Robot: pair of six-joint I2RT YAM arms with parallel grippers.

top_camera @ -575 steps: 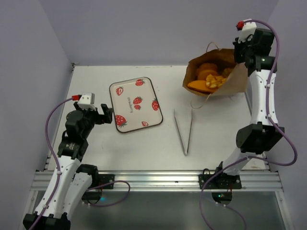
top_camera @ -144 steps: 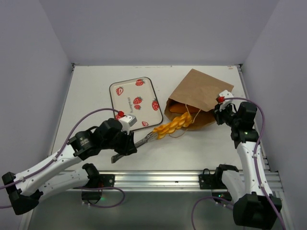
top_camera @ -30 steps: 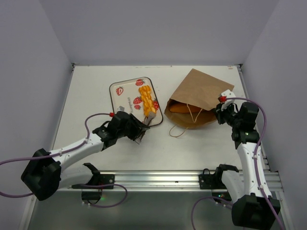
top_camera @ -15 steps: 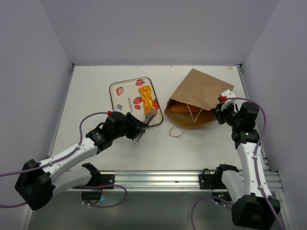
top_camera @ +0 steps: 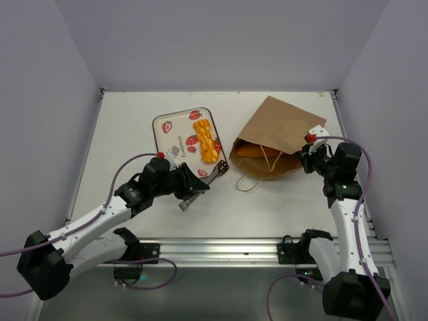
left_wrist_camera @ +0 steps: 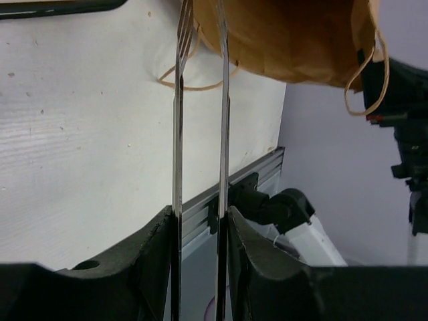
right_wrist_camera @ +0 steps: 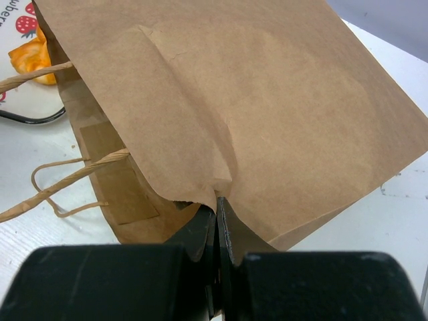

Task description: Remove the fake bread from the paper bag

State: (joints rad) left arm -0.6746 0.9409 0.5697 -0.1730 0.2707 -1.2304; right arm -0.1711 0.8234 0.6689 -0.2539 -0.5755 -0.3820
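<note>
White table, lilac walls: one bread is out, at least one left.
The braided loaf [top_camera: 206,142] lies on the tray [top_camera: 175,126]; another bread [top_camera: 256,152] shows inside the bag [top_camera: 281,127]. Your left gripper [top_camera: 183,186] clamps the tongs [top_camera: 215,174]; your right gripper [top_camera: 309,155] pinches the bag's edge.

This is looking like a robotics lab test cell, not a kitchen or shop. Plain lavender walls [top_camera: 214,47] are boxing in a white table [top_camera: 127,127] across the top and both sides of the overhead frame. An aluminium rail [top_camera: 221,249] is running along the bottom edge, carrying two bolted white arms, the left arm [top_camera: 93,224] and the right arm [top_camera: 349,214], with purple cables [top_camera: 119,172] looping off them. Staged props are sitting mid-frame: a strawberry-printed tray [top_camera: 175,120], a glossy plastic loaf [top_camera: 207,142], a paper bag [top_camera: 281,127] and metal tongs [left_wrist_camera: 177,147].
</note>
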